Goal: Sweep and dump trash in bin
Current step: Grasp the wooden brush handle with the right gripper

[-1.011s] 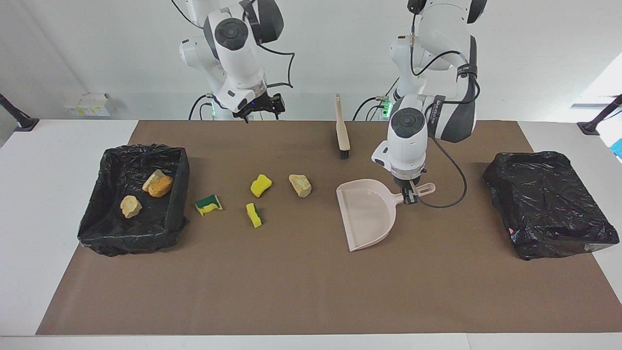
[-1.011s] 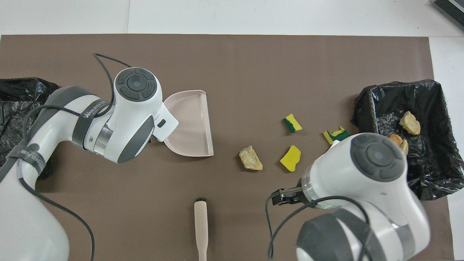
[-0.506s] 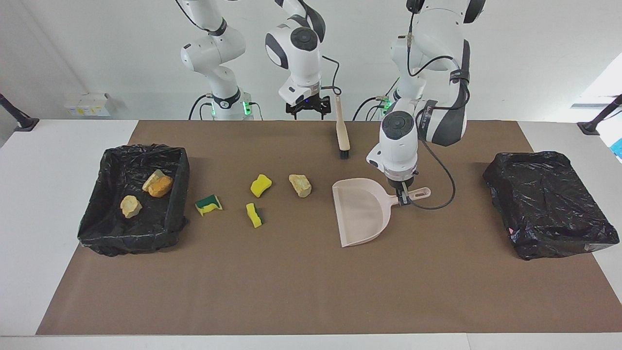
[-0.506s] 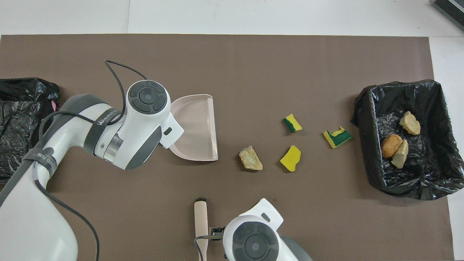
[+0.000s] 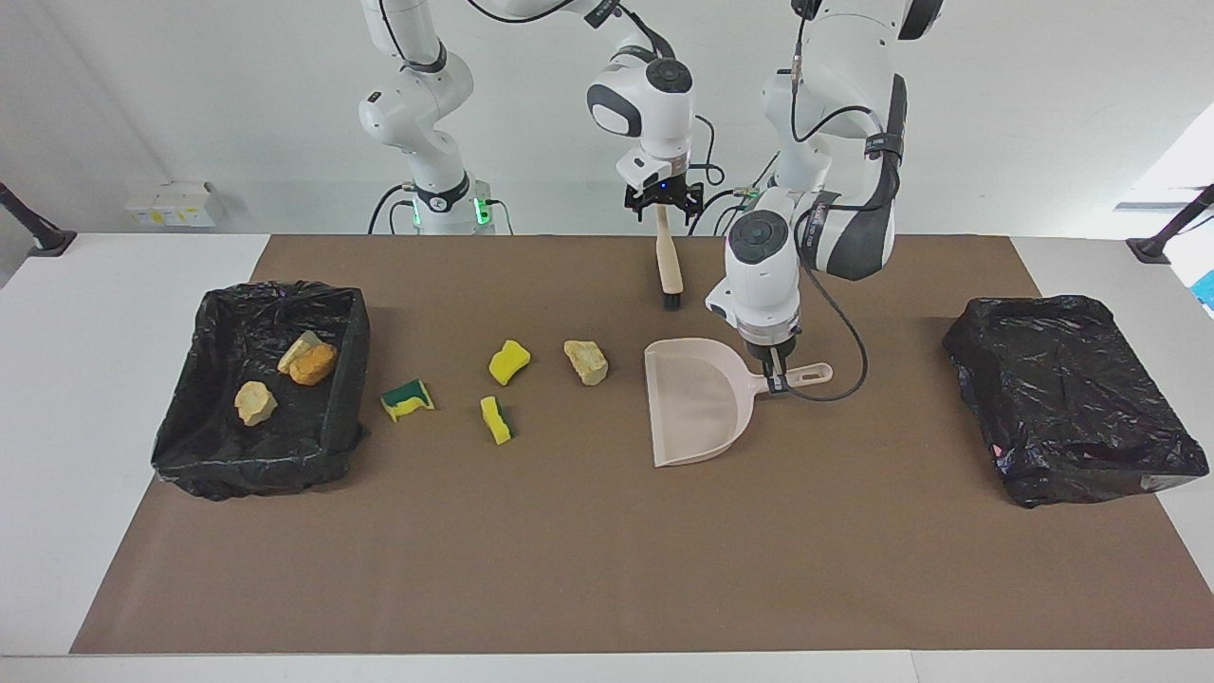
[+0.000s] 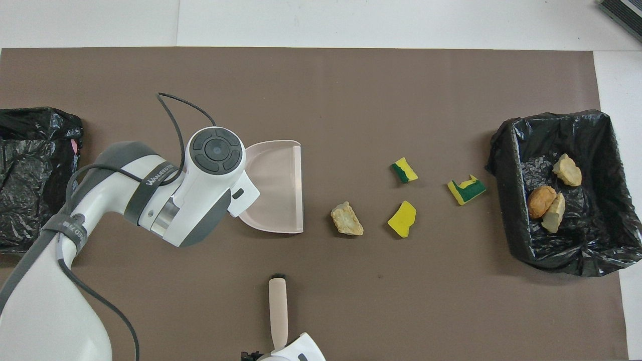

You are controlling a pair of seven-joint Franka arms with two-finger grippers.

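A: The left gripper (image 5: 776, 379) was pinching the dustpan (image 5: 692, 403) by its handle. The right gripper (image 5: 663, 204) hung spread over the brush (image 5: 670, 261), whose handle end lay nearer the robots.

B: And the trash?

A: Three lumps (image 5: 285, 375) sat in the bin (image 5: 351, 323). One stone (image 5: 586, 361) and three sponge bits (image 5: 498, 389) lay on the table (image 5: 569, 550) between bin and dustpan.

B: Risks?

A: I'd guess a skewed grab could tip the brush. Writing on the left arm's strap wasn't clearly readable.
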